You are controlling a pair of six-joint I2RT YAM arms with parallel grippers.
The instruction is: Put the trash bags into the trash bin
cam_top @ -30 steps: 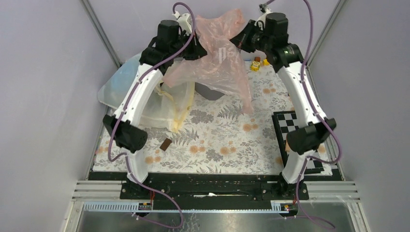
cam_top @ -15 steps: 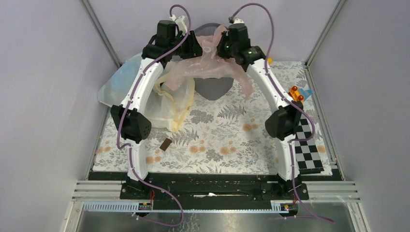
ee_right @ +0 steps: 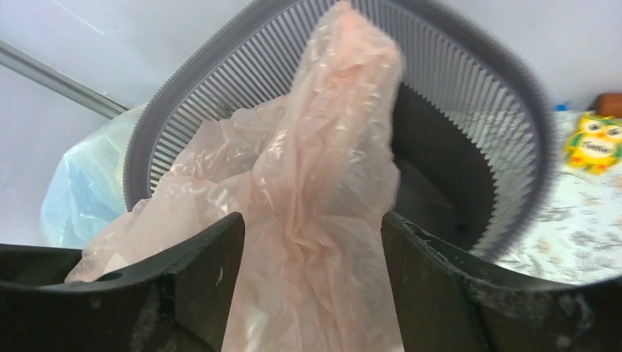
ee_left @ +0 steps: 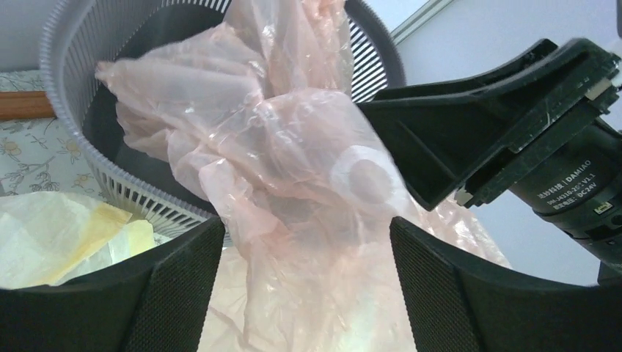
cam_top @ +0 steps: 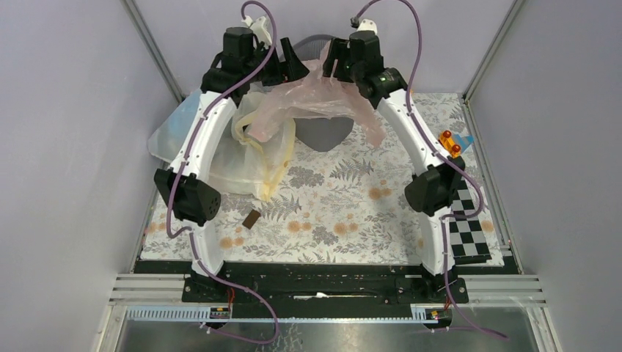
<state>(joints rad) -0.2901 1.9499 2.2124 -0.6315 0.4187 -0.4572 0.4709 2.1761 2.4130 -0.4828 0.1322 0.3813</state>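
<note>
Pink trash bag (cam_top: pixel 312 103) is bunched across the mouth of the trash bin (cam_top: pixel 326 136) at the far end of the tabletop (cam_top: pixel 330 213). Loose ends hang down outside the rim on the near side. Left hand (cam_top: pixel 291 62) and right hand (cam_top: pixel 330 62) face each other just above the bin, both with fingers spread wide and bag plastic filling each gap. Big whitish bag (cam_top: pixel 249 161) lies just left of the bin.

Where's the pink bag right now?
Top view, far centre: the pink bag is draped over the mouth of the bin, just right of the big whitish bag.
</note>
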